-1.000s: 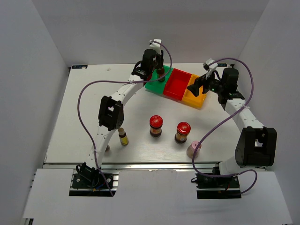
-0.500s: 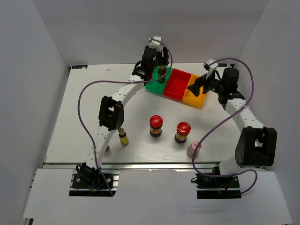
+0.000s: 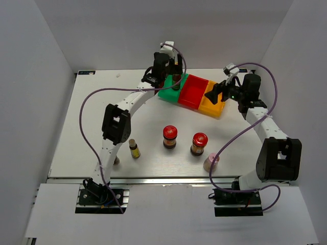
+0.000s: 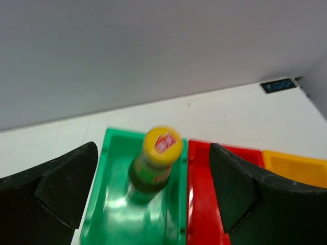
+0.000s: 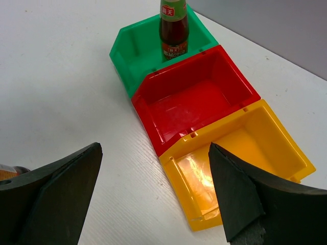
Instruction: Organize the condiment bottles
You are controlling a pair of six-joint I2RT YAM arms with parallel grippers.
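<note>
Left end effector point(image 4: 153, 153) is spread wide now, fingers well clear on either side of the yellow-capped bottle point(image 5: 173, 30), gripping nothing. The bottle stands upright on its own at the far end of the green bin point(image 4: 110, 204). A second ago those fingers were closed around the bottle down in the bin; since then they've sprung apart and the wrist has pulled up and back a touch, with the left elbow swinging slightly outward. The bottle hasn't budged from where it was set. Over on the right, the end effector point(image 5: 154, 153) hangs open and empty above the desk point(image 3: 87, 117), just in front of the red bin point(image 5: 204, 92) and yellow bin point(image 5: 245, 148), in the same pose as a second ago. Both of those bins have nothing in them. Out on the near half of the desk, the second yellow-capped bottle point(image 3: 134, 149) stands beside the left arm, the two red-lidded jars point(image 3: 170, 137) point(image 3: 199, 143) sit side by side in the middle, and the pink-capped bottle point(image 3: 211, 162) is just right of them. None of them has moved.
</note>
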